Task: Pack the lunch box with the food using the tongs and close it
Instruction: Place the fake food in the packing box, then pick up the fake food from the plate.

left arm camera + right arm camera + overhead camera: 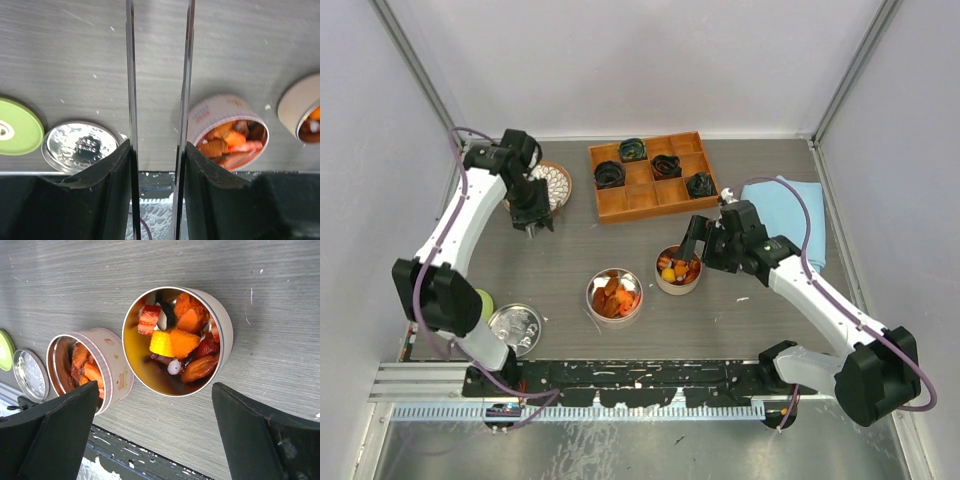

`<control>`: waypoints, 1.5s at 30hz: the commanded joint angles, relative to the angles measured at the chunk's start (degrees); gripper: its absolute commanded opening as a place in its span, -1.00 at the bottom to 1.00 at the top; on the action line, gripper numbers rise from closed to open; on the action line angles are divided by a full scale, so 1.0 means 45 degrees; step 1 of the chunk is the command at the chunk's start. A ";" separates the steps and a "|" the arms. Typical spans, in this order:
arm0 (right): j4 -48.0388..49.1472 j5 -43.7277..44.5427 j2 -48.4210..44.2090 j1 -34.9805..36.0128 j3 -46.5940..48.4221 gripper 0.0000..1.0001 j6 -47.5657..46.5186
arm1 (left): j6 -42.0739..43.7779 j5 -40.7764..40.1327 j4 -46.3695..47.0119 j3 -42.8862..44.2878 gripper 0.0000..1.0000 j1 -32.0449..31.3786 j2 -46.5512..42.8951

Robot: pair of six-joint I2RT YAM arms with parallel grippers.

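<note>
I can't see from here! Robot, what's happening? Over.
Left claw gripping tongs. Right claw open above food tin. Tin uncovered, nothing blocking.

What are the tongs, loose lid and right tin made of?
By look: tongs: metal, likely steel; thin, grey, polished arms with glints. loose lid: shiny metal, mirror-like reflections. right tin: probably metal too, glossy golden inside, cream-coated outside.

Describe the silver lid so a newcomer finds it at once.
Start at the left arm's base, at the table's near edge. Beside it a flat lid lies on the table. Its neighbour is a green disc; this one is shiny embossed silver.
</note>
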 commanded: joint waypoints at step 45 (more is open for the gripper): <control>-0.0331 0.0228 0.0334 -0.0072 0.1645 1.00 -0.0827 | 0.1561 0.0214 0.1769 0.1791 -0.30 0.3305 0.4253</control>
